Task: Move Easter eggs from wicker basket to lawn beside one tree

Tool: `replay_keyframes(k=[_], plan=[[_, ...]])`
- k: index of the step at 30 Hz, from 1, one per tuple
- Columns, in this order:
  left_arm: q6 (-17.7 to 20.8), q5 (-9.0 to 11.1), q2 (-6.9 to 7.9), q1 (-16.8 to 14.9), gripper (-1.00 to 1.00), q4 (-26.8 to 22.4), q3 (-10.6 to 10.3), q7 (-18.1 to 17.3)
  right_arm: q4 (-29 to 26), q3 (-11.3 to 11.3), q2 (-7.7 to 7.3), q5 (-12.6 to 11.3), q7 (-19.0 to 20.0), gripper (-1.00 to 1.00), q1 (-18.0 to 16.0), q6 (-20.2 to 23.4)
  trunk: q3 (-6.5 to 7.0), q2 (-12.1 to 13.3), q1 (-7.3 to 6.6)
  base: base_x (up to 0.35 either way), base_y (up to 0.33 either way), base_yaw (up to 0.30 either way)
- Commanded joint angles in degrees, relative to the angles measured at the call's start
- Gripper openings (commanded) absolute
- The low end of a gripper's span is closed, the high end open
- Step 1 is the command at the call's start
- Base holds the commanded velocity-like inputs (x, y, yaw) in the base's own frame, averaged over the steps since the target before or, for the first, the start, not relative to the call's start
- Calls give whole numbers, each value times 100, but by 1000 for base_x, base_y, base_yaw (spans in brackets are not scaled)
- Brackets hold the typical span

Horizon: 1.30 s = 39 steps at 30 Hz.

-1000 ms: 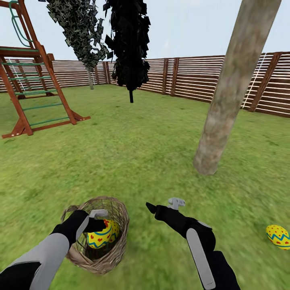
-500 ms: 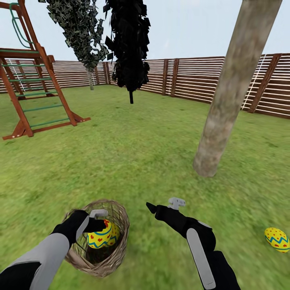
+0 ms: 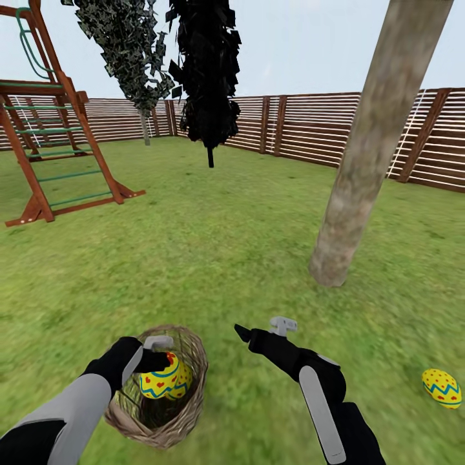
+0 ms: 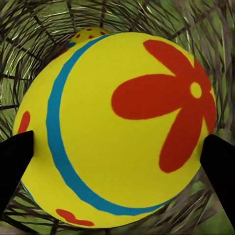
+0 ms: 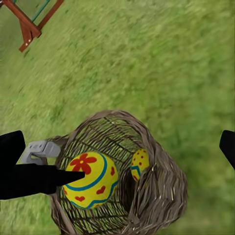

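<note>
Eggs are being dealt with singly: one [image 3: 442,388] is lying at lower right near the tree [image 3: 361,168], one [image 3: 159,380] is being gripped by the left gripper [image 3: 157,352] inside the basket [image 3: 187,413] at lower left, another [image 5: 139,162] is waiting beneath, the right gripper [image 3: 261,329] being held wide.

second egg [image 5: 139,163] half hidden behind the first, tree [image 3: 378,139] crown cut off — play tower [image 3: 45,116] too

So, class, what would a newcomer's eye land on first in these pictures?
Probably the bright yellow egg gripped in the left pincer over the wicker basket, with a second egg down inside. Next, the pale tree trunk leaning up at right, a third egg on the lawn nearby.
</note>
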Motion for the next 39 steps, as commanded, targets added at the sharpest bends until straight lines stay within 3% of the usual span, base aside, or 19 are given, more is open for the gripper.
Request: replay_keyframes(k=[1, 39], plan=[[31, -41, -2, 0, -100, -9, 39, -35, -4, -7, 3, 22, 27, 100, -3, 31, 13, 39, -23, 0, 0, 0], [139, -26, 21, -5, -100, -44, 73, -61, -8, -15, -3, 23, 26, 100, -3, 17, 696, 1563, -858, -42, 0, 0]])
